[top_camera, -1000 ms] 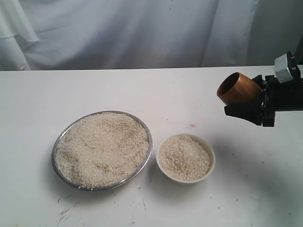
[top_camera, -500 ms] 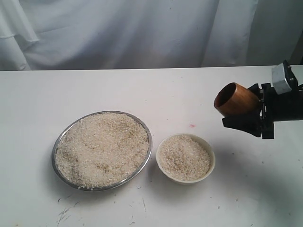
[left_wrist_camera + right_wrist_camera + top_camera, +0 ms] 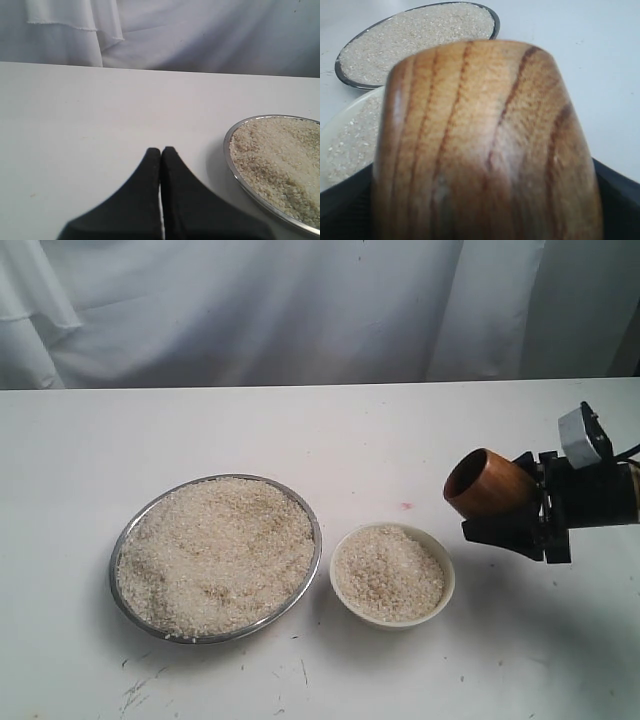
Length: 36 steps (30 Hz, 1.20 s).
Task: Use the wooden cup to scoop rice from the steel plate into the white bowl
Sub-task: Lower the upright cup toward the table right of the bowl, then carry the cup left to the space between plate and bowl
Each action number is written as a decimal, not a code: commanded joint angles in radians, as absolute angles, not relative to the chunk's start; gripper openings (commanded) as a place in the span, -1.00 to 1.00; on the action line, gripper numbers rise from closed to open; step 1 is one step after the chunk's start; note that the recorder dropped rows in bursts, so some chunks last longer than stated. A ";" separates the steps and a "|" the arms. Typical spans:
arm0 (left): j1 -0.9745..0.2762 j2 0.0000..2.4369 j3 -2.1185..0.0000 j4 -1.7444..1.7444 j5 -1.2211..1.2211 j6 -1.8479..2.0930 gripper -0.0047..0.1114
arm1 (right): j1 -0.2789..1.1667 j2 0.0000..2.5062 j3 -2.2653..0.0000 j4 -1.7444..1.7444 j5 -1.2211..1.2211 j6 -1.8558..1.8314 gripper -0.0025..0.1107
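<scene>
**Wooden cup** [image 3: 485, 140]: glossy orange-brown wood, smooth, with dark grain lines along its wall and soft highlights.
**Steel plate** [image 3: 318, 540]: shiny silver metal with a thin reflective rim.
**White bowl** [image 3: 450, 580]: cream-white and smooth, ceramic in look, with a faint sheen.
**Rice** [image 3: 215, 555]: matt, granular, pale beige.
**Surface** [image 3: 300, 430]: white, matt and smooth, with small scuffs and dark marks towards the near edge.
**Backdrop** [image 3: 250, 310]: white matt cloth, hanging in folds.
**Left gripper** [image 3: 161, 150]: matt black; the material cannot be told.
</scene>
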State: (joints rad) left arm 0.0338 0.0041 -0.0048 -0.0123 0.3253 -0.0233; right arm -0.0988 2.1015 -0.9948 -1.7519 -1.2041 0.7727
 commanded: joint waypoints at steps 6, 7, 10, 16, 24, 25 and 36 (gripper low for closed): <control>0.031 0.000 0.000 -0.012 0.319 -0.024 -0.92 | -0.091 2.091 -0.960 -1.653 -1.221 0.712 -0.96; 0.031 0.000 0.000 -0.012 0.319 -0.024 -0.92 | -0.088 2.091 -0.960 -1.602 -1.221 0.686 -0.96; 0.031 0.000 0.000 -0.012 0.319 -0.024 -0.92 | -0.062 2.104 -0.963 -1.452 -1.221 0.568 -0.96; 0.031 0.000 0.000 -0.012 0.319 -0.024 -0.92 | -0.015 2.213 -1.095 -1.364 -1.221 0.534 -0.96; 0.031 0.000 0.000 -0.012 0.319 -0.024 -0.92 | 0.036 2.349 -1.260 -1.333 -1.221 0.564 -0.96; 0.031 0.000 0.000 -0.012 0.319 -0.024 -0.92 | 0.045 2.361 -1.275 -1.324 -1.221 0.569 -0.96; 0.031 0.000 0.000 -0.012 0.319 -0.024 -0.92 | 0.141 2.462 -1.411 -1.276 -1.221 0.572 -0.96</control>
State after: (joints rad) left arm 0.0338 0.0041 -0.0048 -0.0123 0.3253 -0.0233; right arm 0.1235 2.4487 -1.3859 -1.2918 -1.2039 0.5672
